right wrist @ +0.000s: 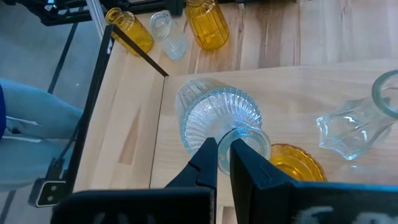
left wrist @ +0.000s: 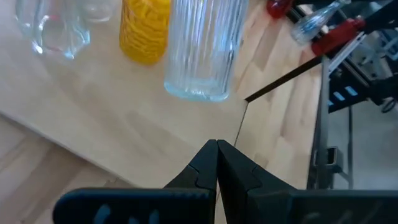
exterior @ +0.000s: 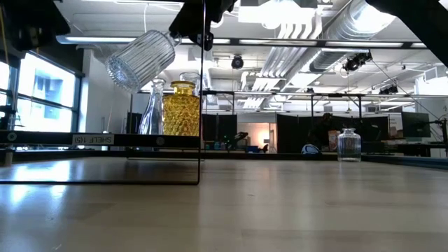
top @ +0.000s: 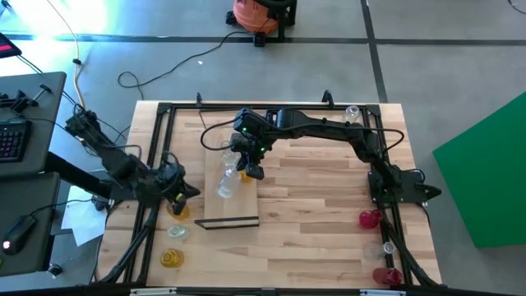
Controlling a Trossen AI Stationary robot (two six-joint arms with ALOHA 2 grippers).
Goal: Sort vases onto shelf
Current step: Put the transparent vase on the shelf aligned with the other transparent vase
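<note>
Over the shelf, the right gripper pinches a tilted ribbed clear vase by its neck; at nine o'clock the left gripper moves, fingers pressed together and empty.

Only 1 piece of text can be read: a small white label on the dark front edge of the shelf in the low view. It seems to read "SHELF 151", though the digits are uncertain.

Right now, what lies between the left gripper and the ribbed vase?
Only bare shelf, per the left wrist view: nothing stands between the left gripper and the ribbed vase, held tilted by the right gripper.
</note>
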